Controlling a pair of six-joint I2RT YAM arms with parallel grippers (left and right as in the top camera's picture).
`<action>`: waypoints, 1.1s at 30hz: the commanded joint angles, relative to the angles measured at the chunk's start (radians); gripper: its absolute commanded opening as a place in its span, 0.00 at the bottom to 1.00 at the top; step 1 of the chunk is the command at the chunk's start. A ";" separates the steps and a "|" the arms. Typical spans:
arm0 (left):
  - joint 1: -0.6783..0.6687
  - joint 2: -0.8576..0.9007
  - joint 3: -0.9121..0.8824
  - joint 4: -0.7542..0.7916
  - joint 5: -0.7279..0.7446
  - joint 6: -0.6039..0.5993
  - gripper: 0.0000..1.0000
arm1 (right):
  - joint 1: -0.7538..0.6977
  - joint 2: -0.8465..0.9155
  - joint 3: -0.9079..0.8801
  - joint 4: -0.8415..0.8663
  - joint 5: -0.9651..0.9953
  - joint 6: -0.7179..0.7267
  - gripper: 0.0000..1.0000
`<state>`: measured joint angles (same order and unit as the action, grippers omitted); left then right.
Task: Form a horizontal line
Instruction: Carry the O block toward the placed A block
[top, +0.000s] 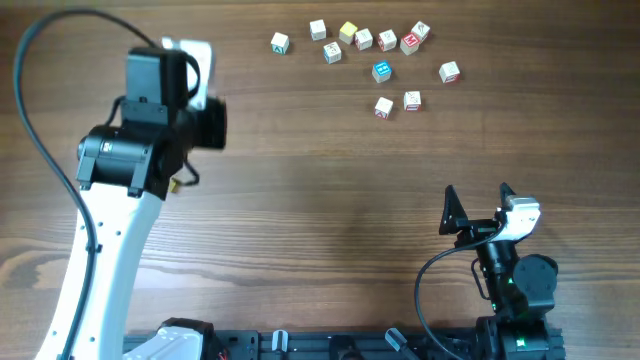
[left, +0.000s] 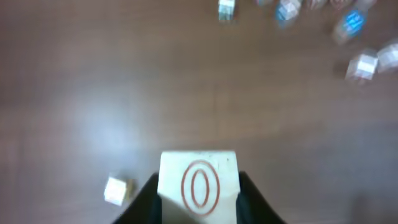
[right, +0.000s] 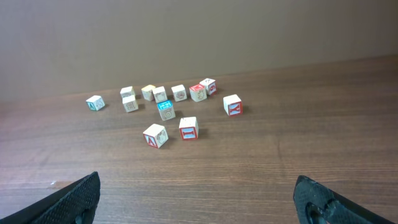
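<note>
My left gripper (left: 199, 208) is shut on a pale wooden cube with a red O (left: 199, 185), held above the table. In the overhead view the left gripper (top: 197, 78) hangs at the far left, well left of the cubes, its fingertips hidden under the wrist. A rough row of small letter cubes (top: 378, 40) lies at the far middle, with a red-faced cube (top: 410, 43) at its right end; the same row (right: 173, 93) shows in the right wrist view. My right gripper (top: 478, 203) rests near the front right, open and empty (right: 199, 199).
Loose cubes lie around the row: a blue one (top: 381, 71), two nearer ones (top: 384, 107) (top: 412, 100), one to the right (top: 449, 72), two to the left (top: 279, 43) (top: 318, 30). A single cube (left: 117, 190) lies on the table below my left gripper.
</note>
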<state>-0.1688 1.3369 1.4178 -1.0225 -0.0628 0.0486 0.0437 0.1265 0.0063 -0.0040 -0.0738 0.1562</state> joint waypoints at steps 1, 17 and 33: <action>0.004 0.040 -0.019 -0.162 -0.002 -0.046 0.04 | -0.005 -0.004 0.001 0.002 0.015 0.002 1.00; 0.014 0.055 -0.457 0.173 -0.064 -0.082 0.22 | -0.005 -0.004 0.001 0.002 0.015 0.001 1.00; 0.238 0.173 -0.512 0.288 -0.013 -0.083 0.06 | -0.005 -0.004 0.001 0.002 0.015 0.001 1.00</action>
<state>0.0658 1.4834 0.9150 -0.7395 -0.0986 -0.0288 0.0437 0.1265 0.0063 -0.0040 -0.0734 0.1562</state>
